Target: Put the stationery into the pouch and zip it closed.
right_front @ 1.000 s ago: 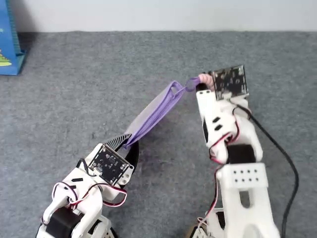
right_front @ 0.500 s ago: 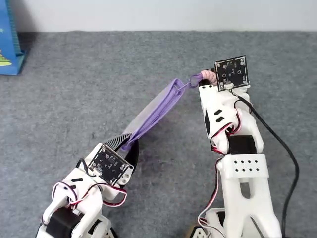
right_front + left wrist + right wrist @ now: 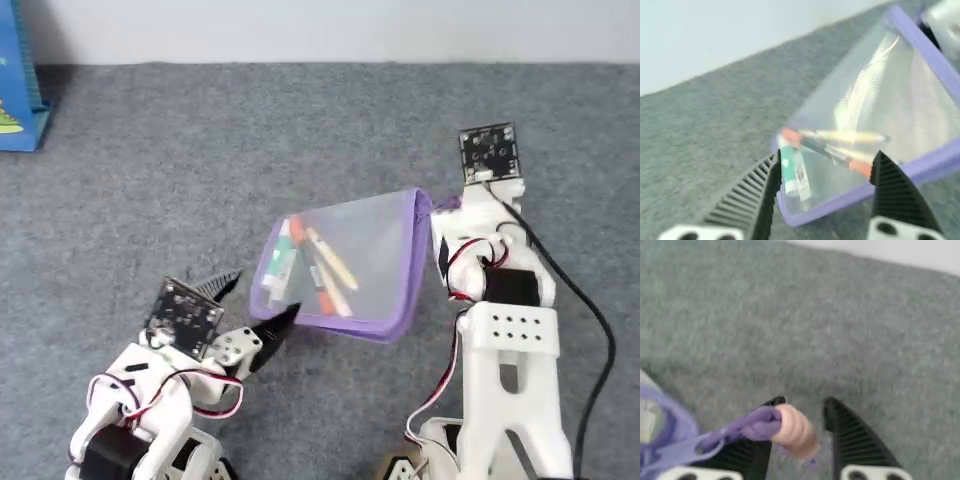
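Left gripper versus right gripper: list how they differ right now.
The left gripper frames the corner of the pouch where the pens lie; the right gripper sits at the zipper pull. The left gripper is spread wide; the right gripper's gap is narrower, with the pull in it. Both are open.

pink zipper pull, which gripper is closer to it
Right. The pink zipper pull lies inside the open right gripper. The left gripper is open at the opposite end of the pouch, near the pens.
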Controlling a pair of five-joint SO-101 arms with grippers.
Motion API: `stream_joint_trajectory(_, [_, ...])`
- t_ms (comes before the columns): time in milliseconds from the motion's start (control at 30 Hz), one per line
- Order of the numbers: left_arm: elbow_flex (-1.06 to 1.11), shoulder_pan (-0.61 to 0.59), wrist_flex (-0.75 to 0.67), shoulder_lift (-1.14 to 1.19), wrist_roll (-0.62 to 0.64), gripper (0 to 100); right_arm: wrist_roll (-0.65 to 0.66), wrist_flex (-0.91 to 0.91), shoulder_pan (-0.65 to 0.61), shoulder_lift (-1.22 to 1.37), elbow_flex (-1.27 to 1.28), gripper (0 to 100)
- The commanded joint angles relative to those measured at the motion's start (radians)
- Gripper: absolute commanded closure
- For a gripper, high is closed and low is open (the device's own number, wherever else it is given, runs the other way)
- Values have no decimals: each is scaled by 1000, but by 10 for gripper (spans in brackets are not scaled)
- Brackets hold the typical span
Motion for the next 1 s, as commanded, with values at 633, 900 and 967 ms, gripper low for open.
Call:
stream_joint_trajectory(633, [-1, -262, 66, -3, 149, 719, -20, 671, 5, -272, 14, 783])
stream_joint_trajectory(900, [225, -413, -75, -3, 43, 720, -21, 667, -120, -275, 180, 783])
stream_joint_trajectory(967, [272, -434, -115, -3, 12, 720, -31, 625, -159, -269, 201, 783])
